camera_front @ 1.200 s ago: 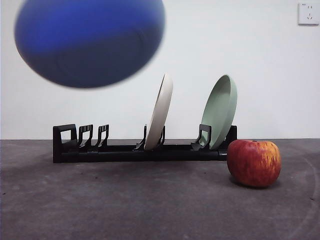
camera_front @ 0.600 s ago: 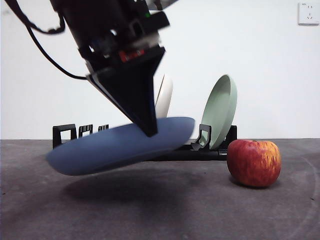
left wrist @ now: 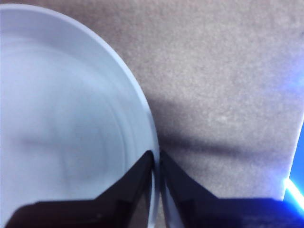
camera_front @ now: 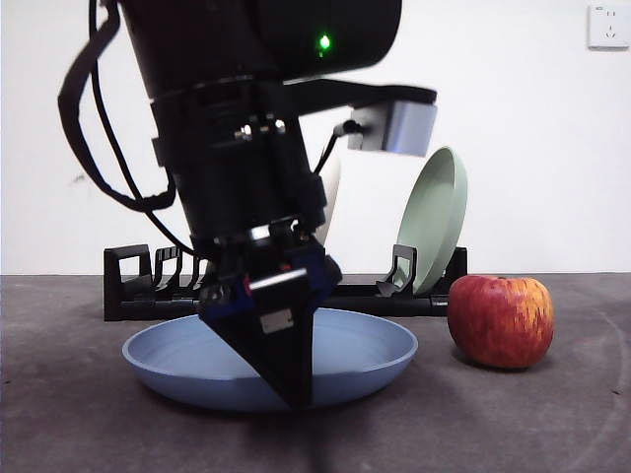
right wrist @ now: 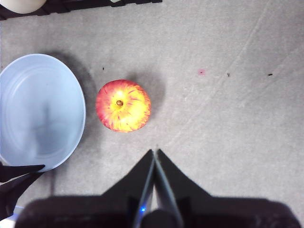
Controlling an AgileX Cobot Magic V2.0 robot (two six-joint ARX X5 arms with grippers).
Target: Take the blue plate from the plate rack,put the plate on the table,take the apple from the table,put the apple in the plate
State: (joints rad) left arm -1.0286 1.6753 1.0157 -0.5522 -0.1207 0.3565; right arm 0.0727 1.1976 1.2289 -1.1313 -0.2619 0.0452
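Note:
The blue plate [camera_front: 360,355] lies flat on the table [camera_front: 513,424] in front of the plate rack [camera_front: 128,281]. My left gripper [camera_front: 286,389] is shut on the plate's near rim; in the left wrist view its jaws pinch the plate [left wrist: 61,118] at the rim [left wrist: 154,159]. The red apple [camera_front: 500,320] stands on the table to the right of the plate. In the right wrist view the apple [right wrist: 123,105] lies beside the plate [right wrist: 38,111], and my right gripper [right wrist: 154,156] is shut and empty, above the table and apart from the apple.
A cream-white plate [camera_front: 330,187] and a pale green plate [camera_front: 434,217] stand upright in the rack behind my left arm [camera_front: 237,148]. A wall socket [camera_front: 608,27] is at the top right. Bare table lies in front of and right of the apple.
My left gripper has brought the blue plate down from high at the left, tilted above the table half a second ago, to lying flat on the table. The apple has not moved.

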